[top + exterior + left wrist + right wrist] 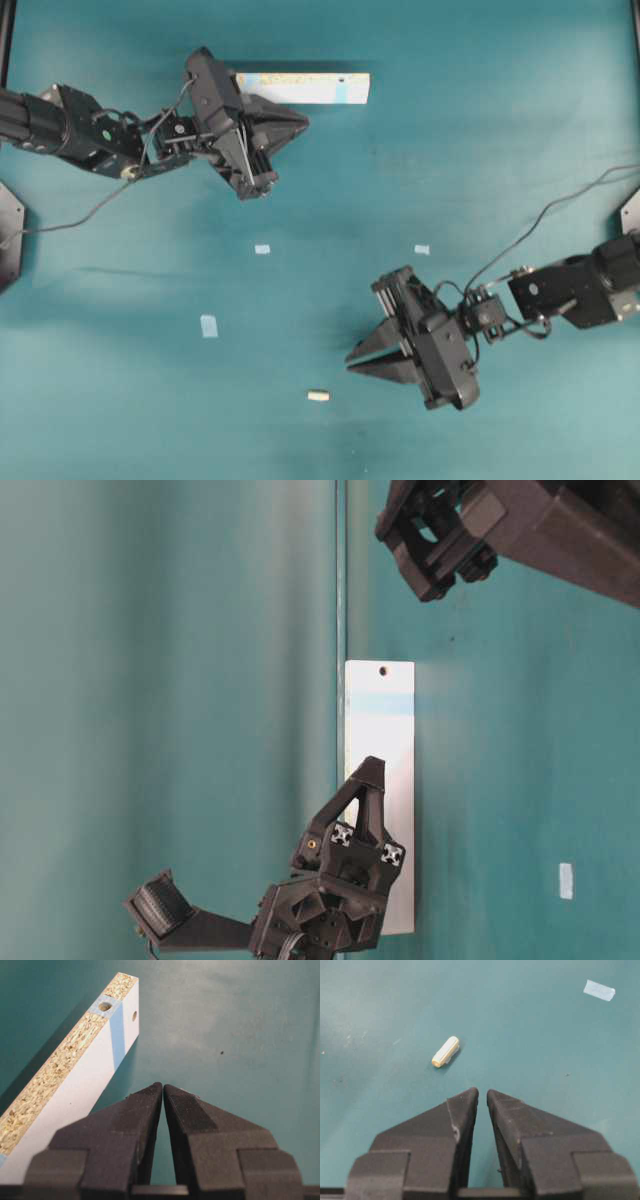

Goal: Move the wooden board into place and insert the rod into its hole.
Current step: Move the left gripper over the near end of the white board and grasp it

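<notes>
The board [85,1080] has a white face, a speckled tan chipboard edge and a light-blue band near its hole [104,1006]. The rod [445,1051] is cream. Both grippers [163,1091] [482,1096] are black. The table [500,120] is teal, with pale-blue tape [209,325].

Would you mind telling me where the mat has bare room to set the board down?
The widest bare patch lies mid-mat, between the wooden board above and the tape squares below. Another runs right of the board, above the right gripper. It is crowded beside the left gripper and around the rod.
</notes>
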